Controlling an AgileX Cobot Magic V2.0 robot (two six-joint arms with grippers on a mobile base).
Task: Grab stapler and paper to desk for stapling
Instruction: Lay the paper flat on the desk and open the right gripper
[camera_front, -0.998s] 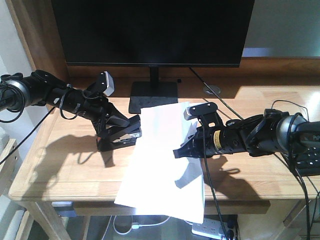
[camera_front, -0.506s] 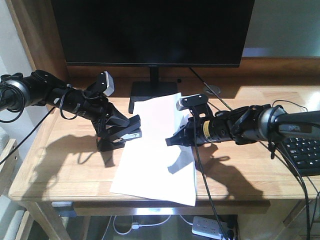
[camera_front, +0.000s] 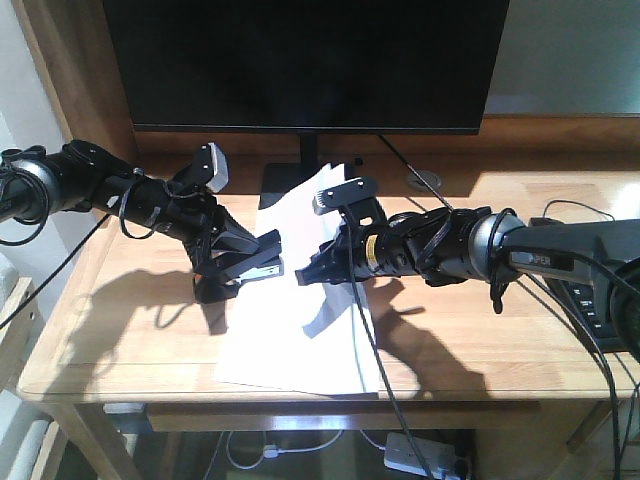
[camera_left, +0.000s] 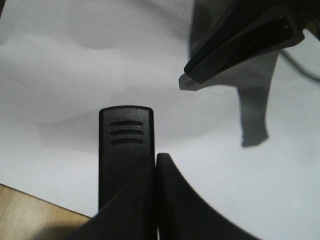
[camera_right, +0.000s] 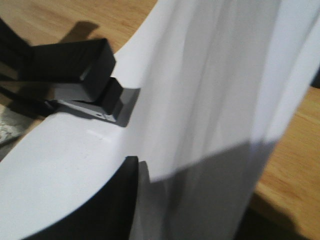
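Left of frame centre, the left tool (camera_front: 232, 258) grips the stapler (camera_front: 258, 268) on the counter (camera_front: 480, 340), mouth toward the paper (camera_front: 290, 340), whose edge the closed right tool (camera_front: 306, 275) pinches there, seemingly for stapling.

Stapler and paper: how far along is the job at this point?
Done: both are at the desk. In hand: the left gripper is shut on the stapler, and the right gripper is shut on the paper, its edge raised at the stapler's front. Left: the stapling itself; whether the edge sits in the mouth cannot be told.
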